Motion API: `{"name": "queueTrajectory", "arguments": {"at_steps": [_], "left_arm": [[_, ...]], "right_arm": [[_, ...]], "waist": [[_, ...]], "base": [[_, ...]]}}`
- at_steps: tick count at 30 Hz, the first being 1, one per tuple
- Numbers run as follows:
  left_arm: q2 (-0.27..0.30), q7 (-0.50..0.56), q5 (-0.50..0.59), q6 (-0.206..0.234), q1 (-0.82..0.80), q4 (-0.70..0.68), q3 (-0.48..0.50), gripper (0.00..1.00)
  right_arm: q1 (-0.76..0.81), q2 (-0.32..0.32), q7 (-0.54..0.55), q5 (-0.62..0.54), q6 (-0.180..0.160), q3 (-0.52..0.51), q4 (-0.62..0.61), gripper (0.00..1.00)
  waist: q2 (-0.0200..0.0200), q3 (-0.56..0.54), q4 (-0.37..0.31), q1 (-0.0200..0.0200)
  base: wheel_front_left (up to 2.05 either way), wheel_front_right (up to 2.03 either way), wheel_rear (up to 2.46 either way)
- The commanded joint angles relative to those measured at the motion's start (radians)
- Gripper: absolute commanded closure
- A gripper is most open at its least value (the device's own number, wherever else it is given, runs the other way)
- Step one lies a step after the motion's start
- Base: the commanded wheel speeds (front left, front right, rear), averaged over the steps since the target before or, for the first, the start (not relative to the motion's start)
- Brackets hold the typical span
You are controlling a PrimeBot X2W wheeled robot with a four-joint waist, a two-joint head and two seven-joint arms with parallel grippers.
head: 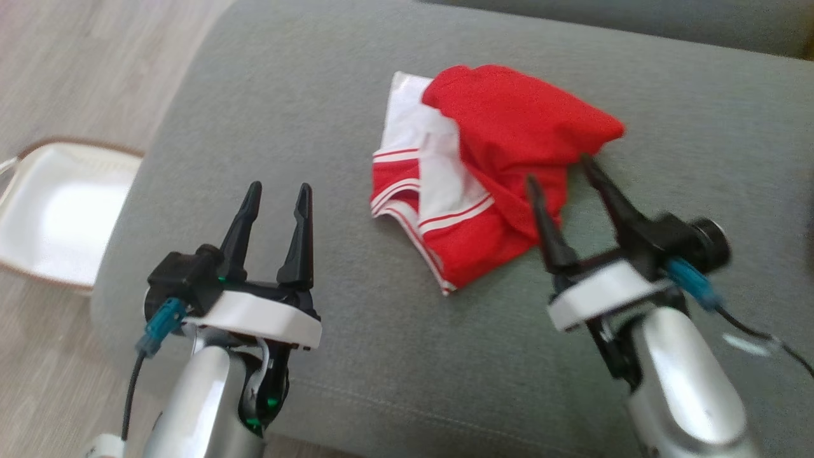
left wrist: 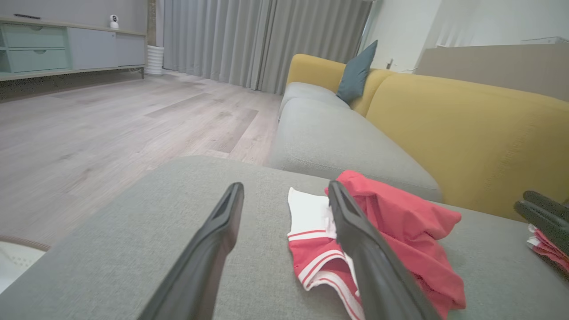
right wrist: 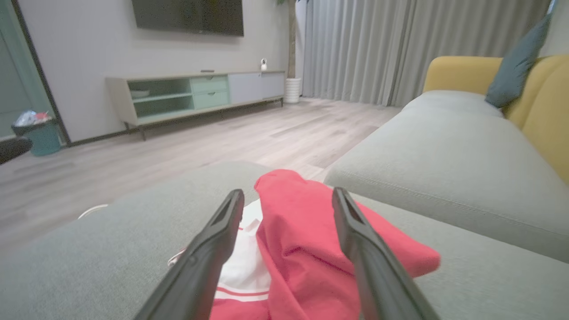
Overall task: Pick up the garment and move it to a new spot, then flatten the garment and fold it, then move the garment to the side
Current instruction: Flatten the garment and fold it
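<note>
Grey woven fabric covers the seat cushion [head: 318,95] under both our arms. Nearest us on the left, our left gripper [head: 280,187] hovers over bare cushion with its fingers spread apart and nothing between them, well clear of the cloth. On the right, our right gripper [head: 558,169] also stands wide and empty, its fingertips at the near edge of the garment [head: 509,127]; we cannot tell whether they touch it. The garment is red with white panels and thin red-and-white stripes. It lies crumpled in a loose heap near the middle of the cushion, the red part bunched over the white. In the right wrist view it sits between the two fingers and just beyond them. Off the cushion's left edge, a white basket [head: 63,210] with a brown rim rests on the pale wood floor [left wrist: 111,120]. Farther off we see a second grey seat, a yellow backrest [left wrist: 466,129] with a teal pillow [left wrist: 355,73], grey curtains [left wrist: 262,40] and a low TV cabinet [right wrist: 195,93].
</note>
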Motion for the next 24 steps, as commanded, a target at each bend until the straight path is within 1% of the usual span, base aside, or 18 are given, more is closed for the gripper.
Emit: {"name": "queueTrajectory", "arguments": {"at_steps": [1,4,7,12,17,22,23,24], "left_arm": [[0.004,-0.005,-0.005,-0.005,-0.03,-0.024,0.031,0.0],[0.003,-0.005,-0.028,-0.003,-0.038,-0.022,0.015,0.0],[0.003,-0.005,-0.052,0.006,-0.047,-0.028,-0.005,0.0],[0.003,-0.005,-0.086,0.017,-0.055,-0.057,-0.024,0.0],[0.003,-0.005,-0.102,0.02,-0.057,-0.061,-0.031,0.0],[0.002,-0.005,-0.112,0.021,-0.064,-0.062,-0.035,0.0],[0.002,-0.005,-0.113,0.022,-0.065,-0.061,-0.035,0.0],[0.002,-0.005,-0.114,0.022,-0.065,-0.06,-0.034,0.0]], "right_arm": [[-0.046,-0.001,0.009,-0.012,0.004,0.033,-0.014,0.0],[-0.118,-0.001,0.042,-0.057,0.004,0.069,0.068,0.0],[-0.193,-0.001,0.063,-0.108,0.004,0.067,0.159,0.0],[-0.305,-0.001,0.059,-0.197,0.004,0.021,0.287,0.0],[-0.386,-0.001,0.084,-0.274,0.004,-0.015,0.404,0.0],[-0.429,-0.001,0.113,-0.308,0.004,-0.039,0.499,0.0],[-0.435,-0.001,0.11,-0.307,0.004,-0.04,0.51,0.64],[-0.44,-0.001,0.102,-0.303,0.004,-0.042,0.519,1.0]], "waist": [[0.0,0.023,0.029,0.0],[0.0,0.044,0.063,0.0],[0.0,0.068,0.096,0.0],[0.0,0.112,0.141,0.0],[0.0,0.152,0.164,0.0],[0.0,0.172,0.176,0.0],[0.0,0.173,0.175,0.0],[0.0,0.173,0.174,0.0]], "base": [[0.0,0.0,0.0],[0.0,0.0,0.0],[0.0,0.0,0.0],[0.0,0.0,0.0],[0.0,0.0,0.0],[0.0,0.0,0.0],[0.0,0.0,0.0],[0.0,0.0,0.0]]}}
